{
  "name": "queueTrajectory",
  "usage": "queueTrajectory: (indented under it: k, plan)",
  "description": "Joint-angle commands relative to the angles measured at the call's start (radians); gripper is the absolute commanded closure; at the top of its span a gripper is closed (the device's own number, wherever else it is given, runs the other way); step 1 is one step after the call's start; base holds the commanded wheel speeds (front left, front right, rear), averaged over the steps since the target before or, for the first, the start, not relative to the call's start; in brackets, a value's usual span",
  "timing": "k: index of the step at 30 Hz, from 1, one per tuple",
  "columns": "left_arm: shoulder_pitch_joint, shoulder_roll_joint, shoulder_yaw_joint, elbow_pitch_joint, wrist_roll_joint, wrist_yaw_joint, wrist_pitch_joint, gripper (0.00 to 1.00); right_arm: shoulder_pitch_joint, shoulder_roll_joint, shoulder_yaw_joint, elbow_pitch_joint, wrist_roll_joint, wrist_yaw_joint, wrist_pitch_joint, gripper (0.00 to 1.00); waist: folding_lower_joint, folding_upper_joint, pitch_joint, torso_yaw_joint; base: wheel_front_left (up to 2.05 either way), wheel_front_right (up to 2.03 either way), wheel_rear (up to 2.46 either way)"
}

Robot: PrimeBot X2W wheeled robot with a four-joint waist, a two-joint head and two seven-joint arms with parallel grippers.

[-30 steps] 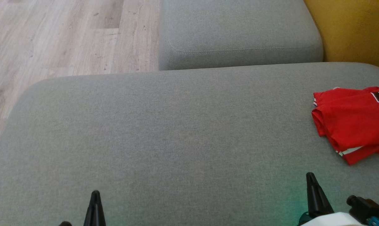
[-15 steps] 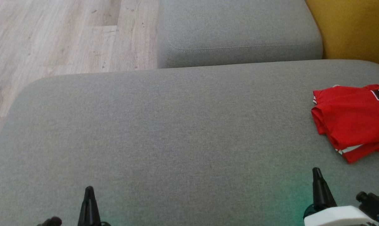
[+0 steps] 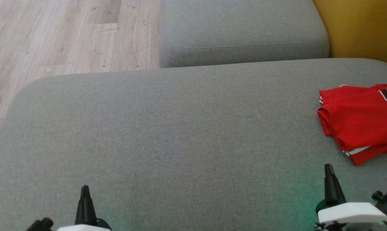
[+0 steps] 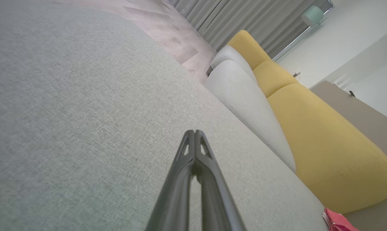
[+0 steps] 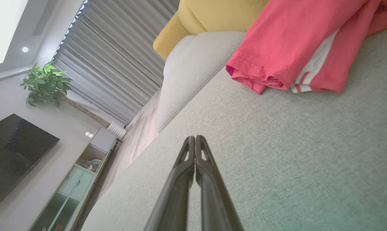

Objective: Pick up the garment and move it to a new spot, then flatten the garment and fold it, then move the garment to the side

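The red jersey (image 3: 357, 118) is lying folded into a loose, slightly rumpled bundle on the grey sofa cushion (image 3: 180, 128), far out on my right side, with its right portion running off the edge of my head view. Black numerals outlined in white are showing on its top face. A white-striped hem is peeking out from under the near corner, where the layers are sitting unevenly on one another.

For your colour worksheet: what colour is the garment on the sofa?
Red garment, clearest in the right wrist view.
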Motion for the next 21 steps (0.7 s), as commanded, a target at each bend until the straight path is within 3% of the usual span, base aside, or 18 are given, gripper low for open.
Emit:
queueTrajectory:
  k: [1,21]
  plan:
    - [-0.059,0.012,0.027,-0.026,-0.032,-0.012,0.006,1.0,-0.053,-0.021,0.001,-0.033,0.036,0.0,0.009,1.0,-0.0001,-0.0001,0.001,-0.001,0.0,0.0,0.0]
    - [-0.115,0.014,0.067,-0.008,-0.252,-0.039,0.059,1.0,-0.098,-0.024,-0.025,-0.033,0.265,0.0,0.062,1.0,-0.0001,-0.0001,0.016,-0.007,0.0,0.0,0.0]
